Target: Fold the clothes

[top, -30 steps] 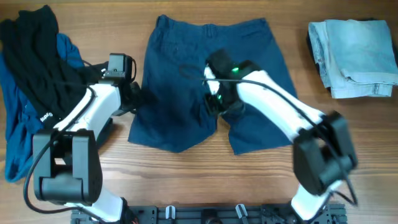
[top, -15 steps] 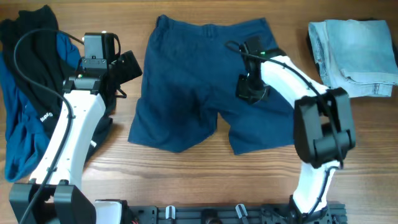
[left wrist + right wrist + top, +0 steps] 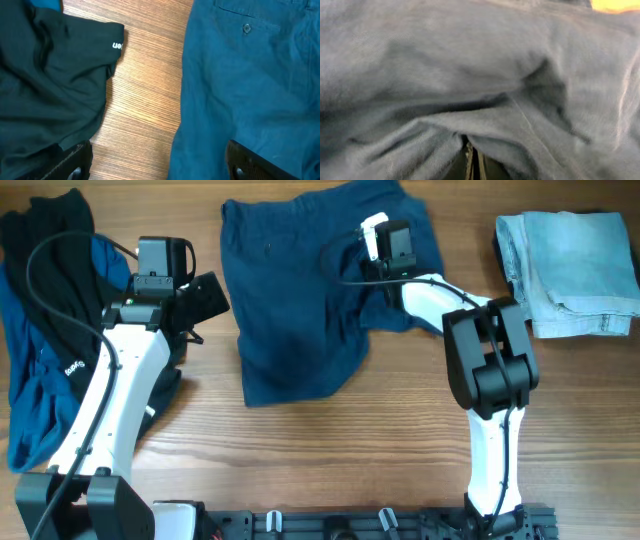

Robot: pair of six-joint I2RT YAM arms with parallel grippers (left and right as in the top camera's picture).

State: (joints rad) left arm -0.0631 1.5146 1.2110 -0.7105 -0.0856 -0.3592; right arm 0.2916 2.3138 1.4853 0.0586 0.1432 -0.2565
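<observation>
The dark navy shorts (image 3: 300,310) lie at the table's top centre, their right leg bunched up over the waistband side. My right gripper (image 3: 380,252) is shut on that bunched cloth; in the right wrist view the shorts (image 3: 470,75) fill the frame and the closed fingertips (image 3: 472,162) pinch a fold. My left gripper (image 3: 212,296) hangs open over bare wood just left of the shorts. In the left wrist view its fingers (image 3: 75,162) stand wide apart, with the shorts (image 3: 250,90) on the right and a black garment (image 3: 55,75) on the left.
A heap of black and mid-blue clothes (image 3: 45,320) covers the left edge. Folded pale light-blue denim (image 3: 570,270) sits at the top right. The wooden table (image 3: 330,450) shows in front of the shorts, down to a black rail (image 3: 330,525) at the front edge.
My right gripper shut on the shorts' right leg and dragged it up toward the waistband, shifting the shorts. My left gripper let go, opened and rose.
</observation>
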